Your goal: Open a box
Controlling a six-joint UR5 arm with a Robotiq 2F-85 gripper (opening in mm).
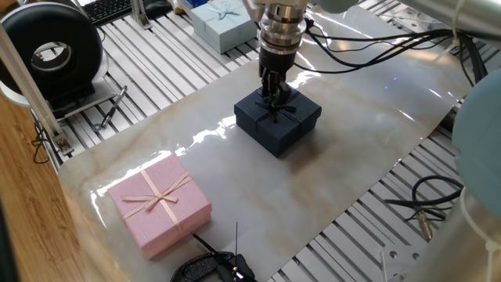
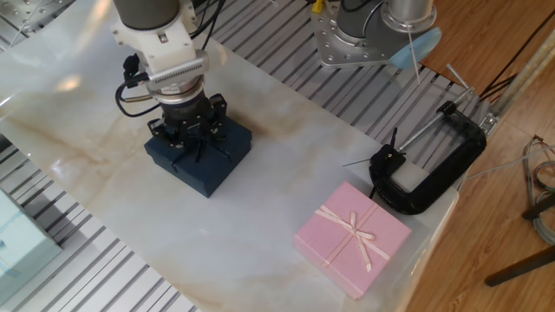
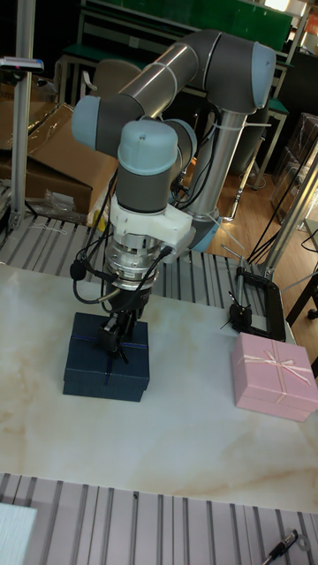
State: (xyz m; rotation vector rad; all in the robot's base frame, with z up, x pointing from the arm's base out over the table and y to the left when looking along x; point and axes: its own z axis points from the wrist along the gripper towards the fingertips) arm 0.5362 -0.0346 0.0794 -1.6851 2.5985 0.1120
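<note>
The dark navy box (image 1: 279, 125) sits on the marble sheet with its lid on and a dark ribbon bow (image 1: 275, 108) on top. My gripper (image 1: 274, 95) points straight down at the middle of the lid, its fingers about half open around the bow. From the other fixed view, the box (image 2: 206, 166) lies under the gripper (image 2: 192, 137), and the bow's loops spread out around the fingers. The tall fixed view shows the gripper (image 3: 116, 342) just above the box (image 3: 93, 369). The lid still looks seated on the base.
A pink box (image 1: 160, 204) with a pink bow lies near the sheet's front corner. A light blue box (image 1: 223, 19) stands at the back. A black clamp (image 2: 429, 169) lies beside the pink box (image 2: 351, 236). Cables (image 1: 423, 200) trail at the right edge.
</note>
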